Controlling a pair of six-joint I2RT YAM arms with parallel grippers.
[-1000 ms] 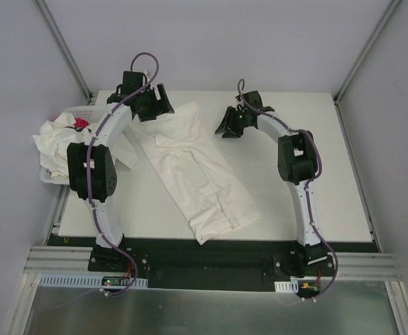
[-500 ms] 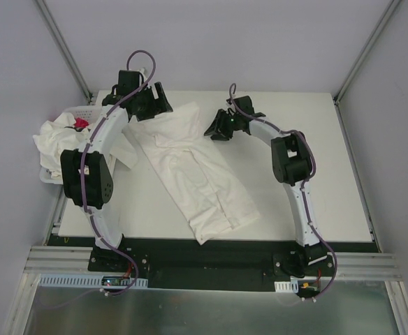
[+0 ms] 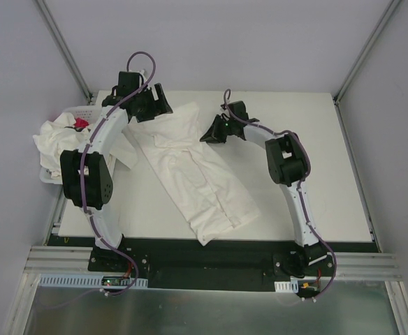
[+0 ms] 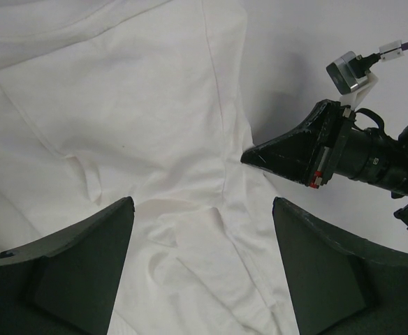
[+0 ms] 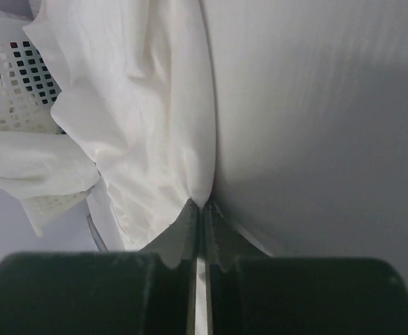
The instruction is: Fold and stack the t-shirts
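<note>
One off-white t-shirt (image 3: 193, 167) lies spread out on a slant across the table (image 3: 316, 167). My left gripper (image 3: 150, 106) hovers over its far left part, open, with cloth (image 4: 120, 105) showing between the wide black fingers (image 4: 85, 265). My right gripper (image 3: 205, 135) is at the shirt's right edge, and its jaws (image 5: 202, 206) are shut on the hem of the t-shirt (image 5: 141, 105). From the left wrist view, the right gripper (image 4: 251, 158) touches the shirt's side seam. More t-shirts (image 3: 54, 139) are heaped at the far left.
A white perforated basket (image 3: 45, 176) stands at the table's left edge under the heaped shirts, also seen as the basket (image 5: 8, 84) in the right wrist view. A small red packet (image 3: 82, 123) lies in it. Grey walls enclose the table.
My right gripper has moved left to the shirt's right edge and closed on the hem. The left arm shifted slightly at first and has since held still, open.
</note>
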